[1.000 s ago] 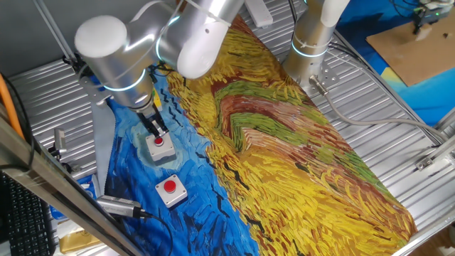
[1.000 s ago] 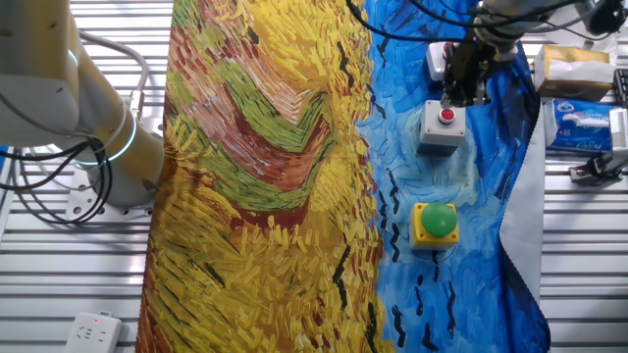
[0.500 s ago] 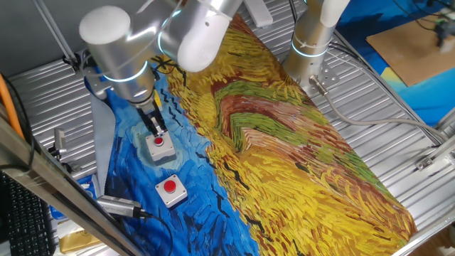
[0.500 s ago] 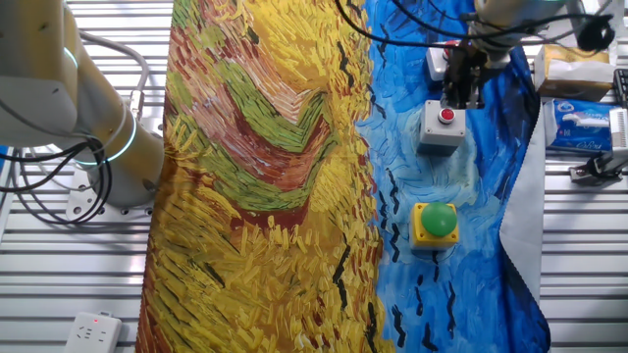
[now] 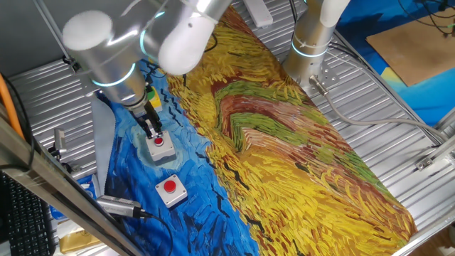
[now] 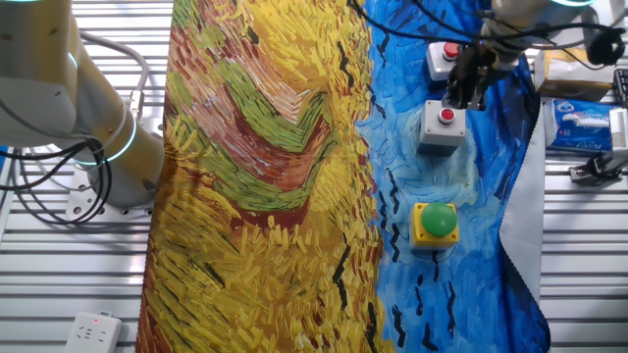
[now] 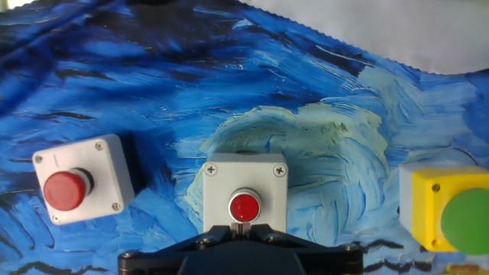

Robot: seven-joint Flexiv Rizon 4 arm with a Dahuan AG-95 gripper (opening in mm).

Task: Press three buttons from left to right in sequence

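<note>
Three button boxes lie in a row on the blue part of the painted cloth. In the hand view the yellow box with the green cap point(image 7: 451, 218) is at the right, a grey box with a red cap point(image 7: 244, 202) in the middle, and another grey box with a red cap point(image 7: 76, 189) at the left. My gripper point(image 7: 241, 227) is shut, and its tips are right at the middle box's red cap. In the other fixed view the gripper point(image 6: 461, 98) stands over the middle box point(image 6: 442, 126), between the far grey box point(image 6: 442, 59) and the yellow box point(image 6: 436, 224). I cannot tell whether it touches the cap.
The painted cloth point(image 6: 265, 196) covers the slatted metal table. A second robot arm's base point(image 6: 108, 147) stands at the left. Tissue packs point(image 6: 579, 123) and small items lie at the right, beyond the cloth's edge. A metal cylinder point(image 5: 117, 206) lies near the front grey box point(image 5: 170, 190).
The arm's elbow swung left and the hand tilted a little. The fingertips stayed at the middle grey box. The far grey box's red cap now shows beside the hand.
</note>
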